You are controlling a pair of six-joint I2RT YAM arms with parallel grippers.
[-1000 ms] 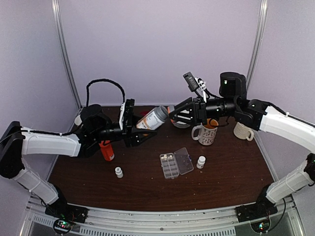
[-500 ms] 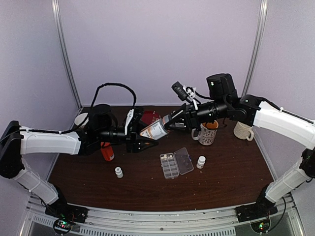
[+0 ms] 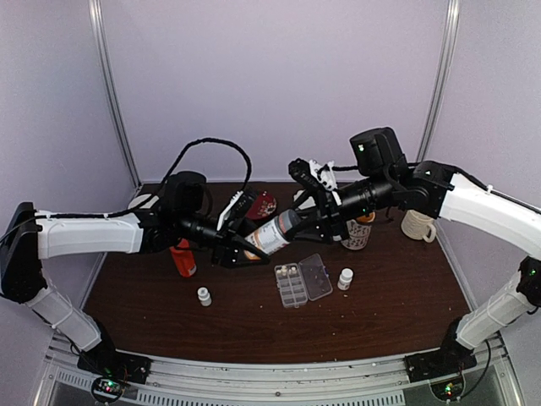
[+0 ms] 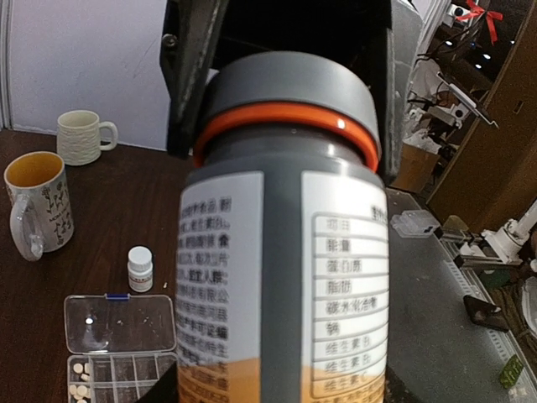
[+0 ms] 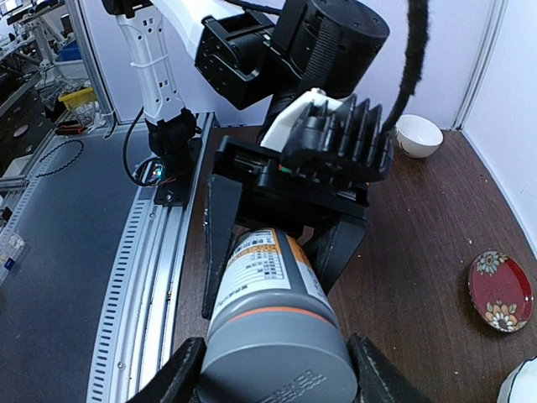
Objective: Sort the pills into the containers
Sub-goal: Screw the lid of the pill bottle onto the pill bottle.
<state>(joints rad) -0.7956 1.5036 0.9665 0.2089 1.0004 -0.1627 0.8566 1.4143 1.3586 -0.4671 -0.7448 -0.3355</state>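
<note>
Clamping the grey-capped bottle (image 3: 270, 235) (now lower), left end effector (image 3: 250, 244) holds body, right end effector (image 3: 297, 222) cap.

You have a dark wood-grain table (image 3: 397, 304) with a faint sheen, a bottle (image 4: 285, 252) of smooth matt grey plastic under a glossy printed label (image 4: 220, 277), a clear glossy plastic pill box (image 4: 117, 323) holding chalky matt pills (image 4: 78, 368), and a glazed ceramic mug (image 4: 38, 201).

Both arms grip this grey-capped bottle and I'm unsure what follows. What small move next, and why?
Probably the right gripper should twist the grey cap off while the left gripper holds the bottle: each clamps one end, the cap is on, and the pill box lies open nearby.
</note>
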